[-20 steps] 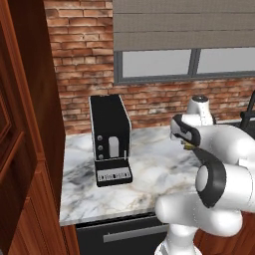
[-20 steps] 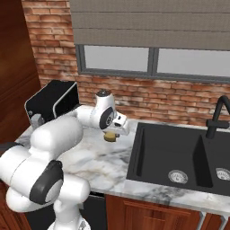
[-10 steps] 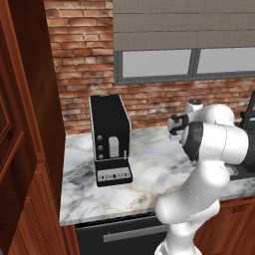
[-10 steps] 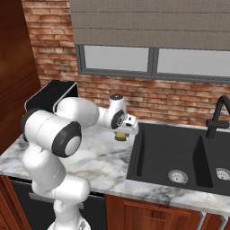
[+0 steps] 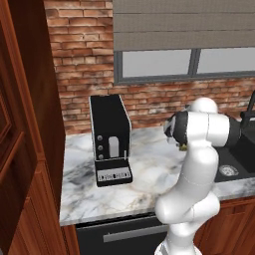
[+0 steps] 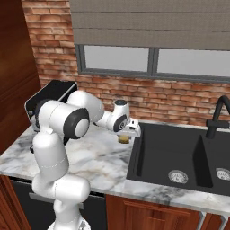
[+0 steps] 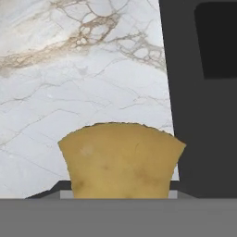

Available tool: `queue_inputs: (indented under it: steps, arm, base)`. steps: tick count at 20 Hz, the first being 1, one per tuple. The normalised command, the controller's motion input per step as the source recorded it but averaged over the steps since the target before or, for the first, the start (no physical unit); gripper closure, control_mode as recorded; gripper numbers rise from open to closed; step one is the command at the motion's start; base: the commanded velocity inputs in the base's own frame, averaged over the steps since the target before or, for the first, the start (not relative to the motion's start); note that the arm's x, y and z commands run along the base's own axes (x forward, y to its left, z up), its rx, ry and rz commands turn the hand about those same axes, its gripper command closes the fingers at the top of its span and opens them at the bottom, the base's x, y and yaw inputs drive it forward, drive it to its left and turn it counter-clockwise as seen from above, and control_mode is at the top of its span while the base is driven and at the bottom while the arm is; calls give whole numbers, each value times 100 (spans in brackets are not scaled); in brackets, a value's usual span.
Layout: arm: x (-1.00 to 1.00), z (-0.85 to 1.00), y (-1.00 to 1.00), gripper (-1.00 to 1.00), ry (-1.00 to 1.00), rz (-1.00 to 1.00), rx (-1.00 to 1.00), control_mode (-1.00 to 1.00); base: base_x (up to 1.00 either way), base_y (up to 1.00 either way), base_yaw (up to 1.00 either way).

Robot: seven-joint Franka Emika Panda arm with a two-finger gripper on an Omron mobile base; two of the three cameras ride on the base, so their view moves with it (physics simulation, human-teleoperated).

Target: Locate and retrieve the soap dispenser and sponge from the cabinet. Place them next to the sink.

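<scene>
My gripper (image 6: 123, 136) hangs just above the marble counter (image 6: 99, 157), shut on the yellow sponge (image 6: 121, 140), close to the left rim of the black sink (image 6: 179, 155). In the hand view the sponge (image 7: 120, 159) sits between the jaws, with the counter (image 7: 69, 83) below it and the sink's dark rim (image 7: 185, 92) to the right. From the left base view the arm hides the hand; a sliver of the sponge (image 5: 183, 147) peeks out, and the sink (image 5: 234, 159) lies at the right. The reddish-brown cabinet (image 5: 25, 124) stands at the far left. The soap dispenser is out of view.
A black coffee machine (image 5: 110, 139) stands on the counter by the brick wall, left of the arm. The black faucet (image 6: 218, 114) rises behind the sink. A dark dishwasher front (image 5: 124, 234) sits under the counter edge.
The arm has swung right along the counter toward the sink, carrying the sponge with it. The gripper has stayed shut and the base views have not shifted.
</scene>
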Motion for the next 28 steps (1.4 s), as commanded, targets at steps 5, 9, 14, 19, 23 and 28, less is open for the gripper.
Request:
queue_inputs:
  steps: [5, 9, 14, 19, 23, 28]
  arm:
    - [12, -26, 0, 100, -7, 2, 0, -100]
    - [13, -16, 0, 100, -6, 0, 0, -100]
    - [16, -18, 0, -100, -3, 0, 0, -100]
    - [15, -5, 0, -100, -1, 0, 0, -100]
    - [1, 2, 0, -100, 6, -1, 0, -100]
    - [-8, 41, -6, -100, 5, -4, 9, -100]
  base:
    - [0, 0, 0]
    - [0, 0, 0]
    - [0, 0, 0]
    - [0, 0, 0]
    - [0, 0, 0]
    - [0, 0, 0]
